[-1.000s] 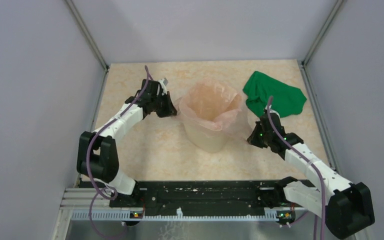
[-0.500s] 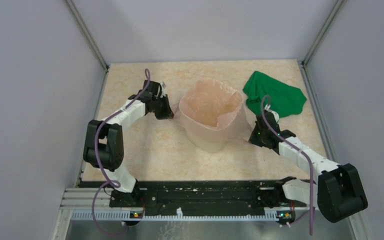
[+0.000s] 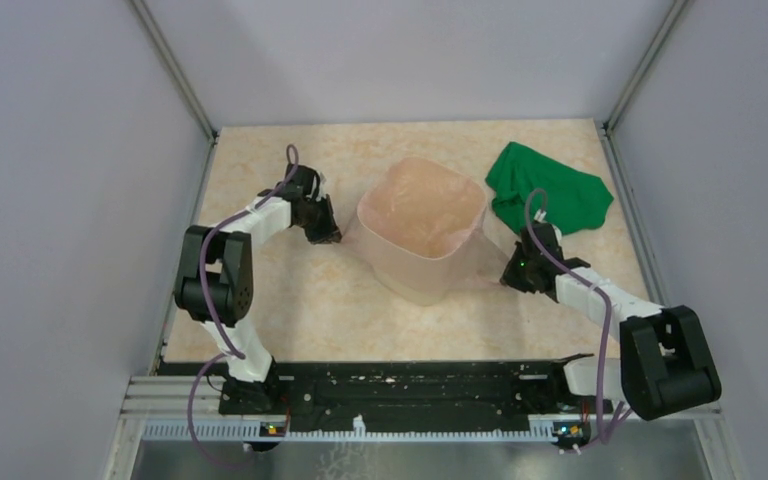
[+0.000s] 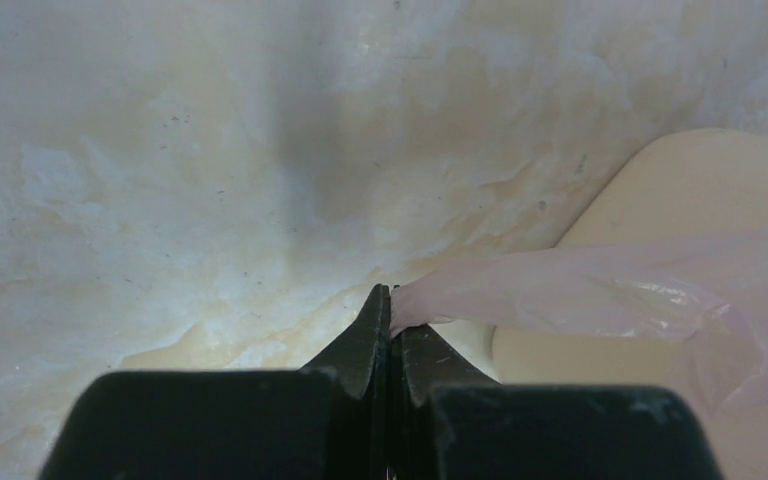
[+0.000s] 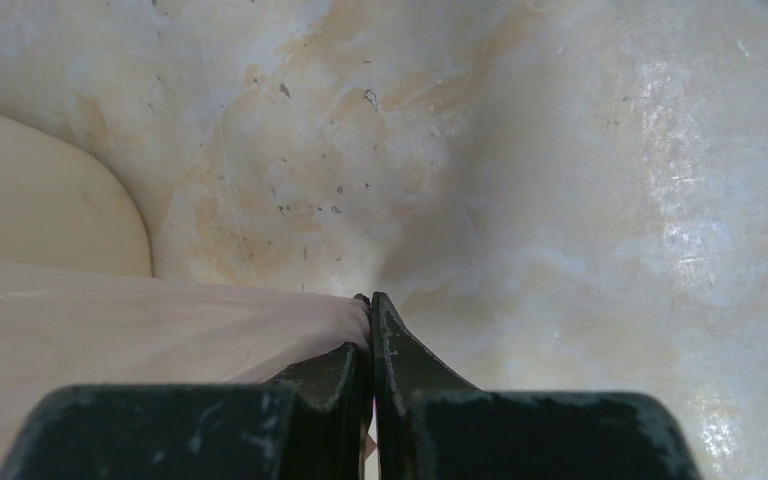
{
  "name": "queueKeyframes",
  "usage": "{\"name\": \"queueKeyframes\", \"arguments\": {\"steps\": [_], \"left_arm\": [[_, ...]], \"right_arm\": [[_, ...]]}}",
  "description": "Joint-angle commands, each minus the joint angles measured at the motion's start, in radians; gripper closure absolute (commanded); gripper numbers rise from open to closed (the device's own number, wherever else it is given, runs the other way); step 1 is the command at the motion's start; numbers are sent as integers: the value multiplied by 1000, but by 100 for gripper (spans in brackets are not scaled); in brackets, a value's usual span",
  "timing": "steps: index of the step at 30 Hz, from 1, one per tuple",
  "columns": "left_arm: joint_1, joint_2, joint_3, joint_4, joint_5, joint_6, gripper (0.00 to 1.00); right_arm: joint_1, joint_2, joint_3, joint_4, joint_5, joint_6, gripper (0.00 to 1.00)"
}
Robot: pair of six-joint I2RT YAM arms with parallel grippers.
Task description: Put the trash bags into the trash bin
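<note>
The thin, translucent pale-pink plastic film bag [image 3: 425, 205] lines the mouth of the cream-beige rounded-square plastic bin [image 3: 415, 285], which stands upright on the marbled beige counter [image 3: 300, 300]. The left end effector [image 4: 390, 296] is pinched together on the bag's left edge, and the right end effector [image 5: 370, 300] on its right edge. Both are low beside the bin. A crumpled green cloth [image 3: 550, 190] lies behind the right arm.

A beige, marble-patterned table [image 3: 290, 300] carried a cream bin [image 3: 420, 285], which stood upright near the middle of its surface. A crumpled green cloth [image 3: 545, 190] lay on the tabletop just beside the bin, at about two o'clock from it, toward the far right corner.
</note>
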Motion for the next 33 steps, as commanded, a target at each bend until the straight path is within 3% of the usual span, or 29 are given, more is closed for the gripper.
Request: {"name": "queueKeyframes", "arguments": {"steps": [1, 18, 22, 28, 33], "left_arm": [[74, 45, -5, -19, -125, 43, 100], [120, 33, -71, 12, -109, 39, 100], [111, -19, -140, 66, -61, 20, 99], [88, -100, -191, 96, -28, -6, 74], [88, -168, -182, 65, -36, 7, 58]], "right_arm": [[-16, 39, 5, -5, 50, -37, 100], [-18, 119, 69, 25, 20, -78, 100], [-9, 104, 119, -3, -42, -86, 91], [34, 39, 163, -79, -23, -84, 61], [34, -77, 174, -166, 7, -92, 50]]}}
